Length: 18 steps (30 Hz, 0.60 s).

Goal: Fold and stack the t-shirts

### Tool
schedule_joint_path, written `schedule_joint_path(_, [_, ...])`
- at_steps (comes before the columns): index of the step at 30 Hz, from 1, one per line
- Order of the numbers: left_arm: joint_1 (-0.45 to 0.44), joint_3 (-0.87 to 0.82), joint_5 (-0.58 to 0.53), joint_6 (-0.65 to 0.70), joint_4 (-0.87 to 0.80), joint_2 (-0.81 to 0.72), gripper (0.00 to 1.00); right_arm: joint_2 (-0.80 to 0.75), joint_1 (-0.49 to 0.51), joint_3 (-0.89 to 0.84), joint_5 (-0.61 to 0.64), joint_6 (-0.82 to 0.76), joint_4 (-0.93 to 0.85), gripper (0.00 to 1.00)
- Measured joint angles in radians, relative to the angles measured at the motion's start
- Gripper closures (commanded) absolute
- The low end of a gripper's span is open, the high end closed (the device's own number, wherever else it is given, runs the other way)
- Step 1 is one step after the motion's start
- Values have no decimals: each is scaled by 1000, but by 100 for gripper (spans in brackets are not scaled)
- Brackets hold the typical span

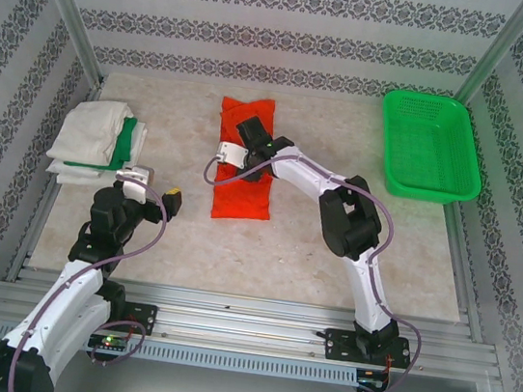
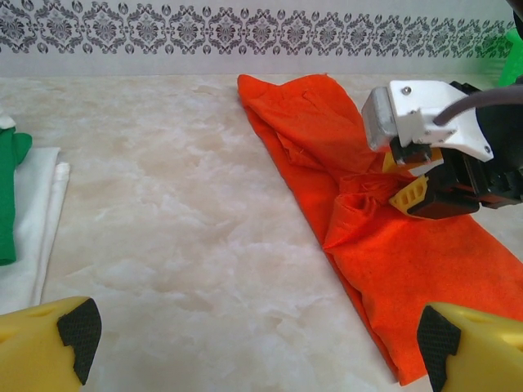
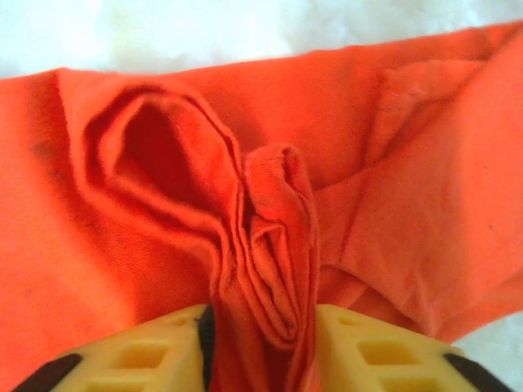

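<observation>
The orange-red t-shirt point(image 1: 243, 191) lies as a long folded strip at the middle of the table. My right gripper point(image 1: 248, 151) is down on its middle, opening around a bunched ridge of the orange cloth point(image 3: 274, 245) that stands up between the yellow fingers point(image 3: 368, 351). The left wrist view shows that gripper point(image 2: 411, 186) releasing the orange shirt point(image 2: 425, 269). My left gripper point(image 1: 160, 191) hovers open over bare table left of the shirt, its fingertips point(image 2: 75, 327) wide apart with nothing between them. Folded off-white and green shirts point(image 1: 94, 138) are stacked at the left.
A rigid green mesh basket point(image 1: 429, 147) stands at the back right corner. Patterned walls enclose the table point(image 1: 312, 258) on three sides. The stack's green edge point(image 2: 8, 196) and white edge point(image 2: 45, 204) show left of my left gripper.
</observation>
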Motion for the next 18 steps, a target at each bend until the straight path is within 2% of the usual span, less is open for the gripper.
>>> schedule_joint_path(2, [0, 0, 0, -5, 0, 1, 0, -9, -1, -18, 25, 42, 47, 45])
schedule_joint_path(4, [-1, 5, -2, -21, -3, 8, 0, -35, -1, -58, 47, 82, 93, 42])
schedule_joint_path(10, [-31, 47, -11, -112, -5, 95, 0, -223, -6, -268, 77, 305, 244, 40])
schedule_joint_path(13, [-69, 71, -8, -156, 7, 187, 0, -324, -21, -365, 31, 389, 304, 40])
schedule_joint_path(15, [-87, 82, -3, -185, 22, 248, 0, -378, -27, -431, -37, 378, 331, 40])
schedule_joint_path(18, [-93, 90, 1, -225, 57, 327, 0, -436, -9, -547, -89, 275, 351, 39])
